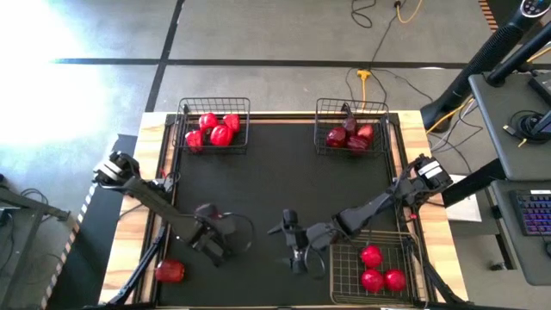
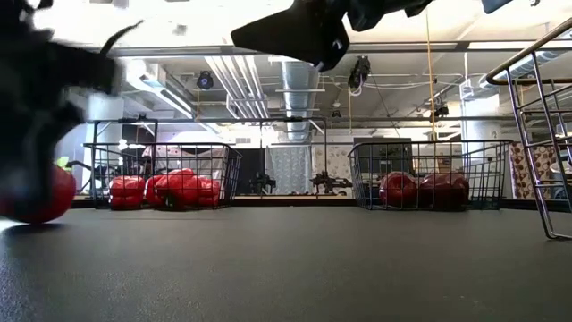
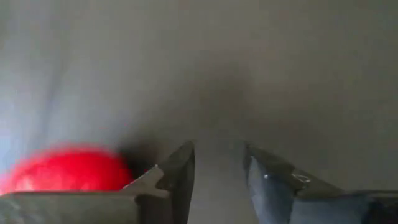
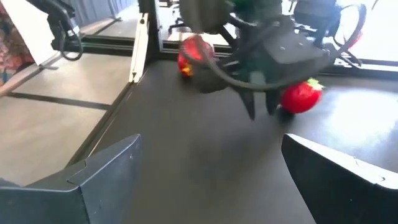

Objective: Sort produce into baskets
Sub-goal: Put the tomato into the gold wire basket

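Fingers of both the left gripper (image 1: 219,256) and right gripper (image 1: 297,261) are held apart, empty. Three black wire-mesh baskets (image 1: 213,104) are already filled; two red items are left, one at lower left and one with a green top beside the left gripper.

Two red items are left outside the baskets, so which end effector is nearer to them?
Left. The left end effector is just beside the loose red items; the right end effector is farther away, near the front basket.
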`<state>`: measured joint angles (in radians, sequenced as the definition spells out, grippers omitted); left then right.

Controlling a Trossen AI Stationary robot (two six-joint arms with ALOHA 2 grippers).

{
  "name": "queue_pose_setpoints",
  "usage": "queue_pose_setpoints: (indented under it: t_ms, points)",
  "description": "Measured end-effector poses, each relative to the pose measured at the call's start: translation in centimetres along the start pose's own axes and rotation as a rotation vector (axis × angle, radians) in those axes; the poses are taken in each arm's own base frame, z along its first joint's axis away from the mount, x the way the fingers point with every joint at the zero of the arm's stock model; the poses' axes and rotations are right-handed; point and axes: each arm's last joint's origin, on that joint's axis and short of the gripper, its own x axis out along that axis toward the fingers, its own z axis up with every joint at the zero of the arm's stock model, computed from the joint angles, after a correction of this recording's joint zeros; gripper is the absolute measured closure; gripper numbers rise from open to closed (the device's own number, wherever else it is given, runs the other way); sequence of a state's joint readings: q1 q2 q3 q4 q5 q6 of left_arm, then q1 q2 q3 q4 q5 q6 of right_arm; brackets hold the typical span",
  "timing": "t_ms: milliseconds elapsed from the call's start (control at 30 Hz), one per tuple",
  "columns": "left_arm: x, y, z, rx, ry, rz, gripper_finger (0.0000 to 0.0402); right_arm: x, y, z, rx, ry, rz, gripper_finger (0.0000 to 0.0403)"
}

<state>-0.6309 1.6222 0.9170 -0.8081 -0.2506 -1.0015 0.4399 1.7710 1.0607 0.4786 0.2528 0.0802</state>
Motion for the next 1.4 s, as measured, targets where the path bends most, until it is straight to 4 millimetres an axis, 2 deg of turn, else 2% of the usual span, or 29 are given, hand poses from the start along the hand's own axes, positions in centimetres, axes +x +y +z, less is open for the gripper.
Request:
queue_pose_setpoints:
  t_ms: [200,367,600,700,867,1067,1233,1400]
  points:
    - [-1.9,-1.7,2.7,0.091,-0.196,-0.038,0.0307,0.1,-0.4,0.2,0.001,-0.013,-0.019,0.0024]
    - [-3.9,-1.4,3.4,0.086,-0.284,-0.004,0.0312,0.1,-0.5,0.1,-0.007,-0.009,-0.02,0.0024]
    - [-7.3,0.3,2.2,0.033,-0.172,0.056,0.0296,0.1,-0.4,0.0,0.027,0.002,-0.02,0.0024]
    - [-8.0,0.9,1.4,0.009,-0.077,0.064,0.0293,0.1,-0.4,-0.1,0.032,0.011,-0.02,0.0024]
    - [-7.6,1.1,-0.1,-0.032,0.163,-0.004,0.0302,0.1,-0.4,-0.1,0.033,0.01,-0.02,0.0024]
    - [-6.1,2.0,-2.2,-0.083,0.293,0.09,0.0304,0.1,-0.5,-0.2,0.051,0.021,-0.021,0.0024]
    - [-4.1,2.4,-2.9,-0.093,0.297,0.099,0.0304,0.1,-0.4,-0.4,0.059,0.036,-0.021,0.0024]
    - [-2.3,2.1,-2.9,-0.083,0.185,0.046,0.0304,0.0,-0.4,-0.6,0.054,0.055,-0.023,0.0024]
